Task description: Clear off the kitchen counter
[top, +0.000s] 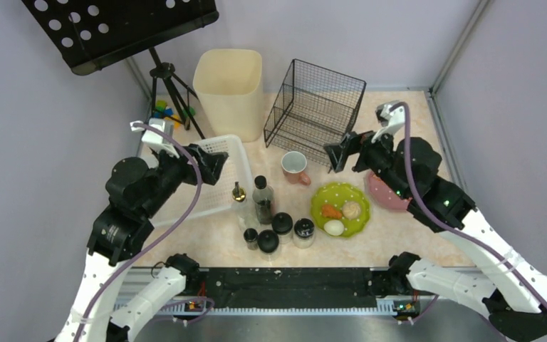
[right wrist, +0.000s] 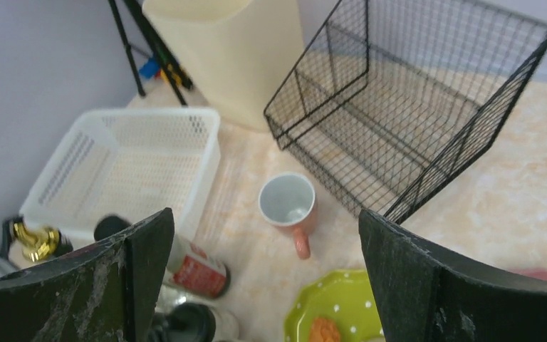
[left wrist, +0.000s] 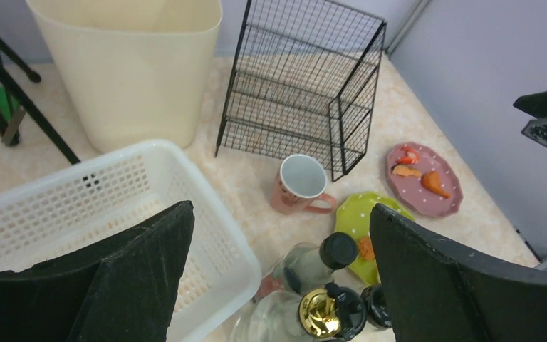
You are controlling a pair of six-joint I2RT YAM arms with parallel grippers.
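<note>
The kitchen counter (top: 214,242) is glossy beige-pink marble. On it stand a pink mug (top: 295,167), a green dotted plate (top: 356,196) with food pieces, a pink plate (top: 384,198) partly under my right arm, and a cluster of bottles and black-capped jars (top: 263,203). My left gripper (top: 214,162) hovers open over the white basket's right rim; in its wrist view (left wrist: 279,221) the gold-capped bottle (left wrist: 318,312) lies below the gap. My right gripper (top: 342,151) hangs open just right of the mug, with nothing between its fingers (right wrist: 265,221).
A white perforated basket (top: 217,199) sits at the left. A black wire rack (top: 313,110) and a cream bin (top: 229,92) stand at the back. A black tripod stand (top: 174,100) is at the back left, and a black rail (top: 285,281) runs along the near edge.
</note>
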